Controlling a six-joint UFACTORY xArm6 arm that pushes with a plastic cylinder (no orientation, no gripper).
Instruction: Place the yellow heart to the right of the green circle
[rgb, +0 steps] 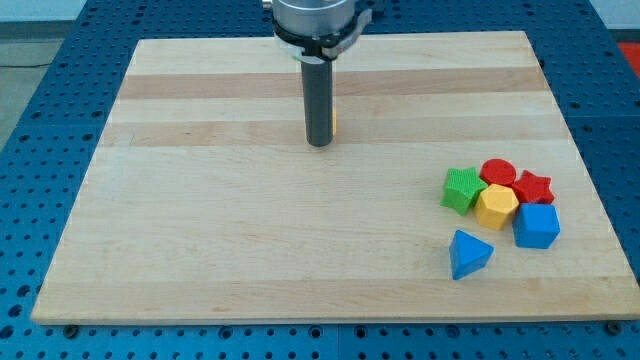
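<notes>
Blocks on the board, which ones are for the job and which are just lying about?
For the job: my tip, beside a yellow sliver behind the rod, perhaps the heart. No green circle shows.

Lying about: green star, red circle, red star, yellow hexagon, blue block, blue triangle.

yellow block (333, 126) | mostly hidden behind my tip (319, 144); shape unclear

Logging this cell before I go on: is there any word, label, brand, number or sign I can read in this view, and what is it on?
None: no readable text on the wooden board, on the rod above my tip, or on the cluster of coloured blocks at the view's right.
</notes>
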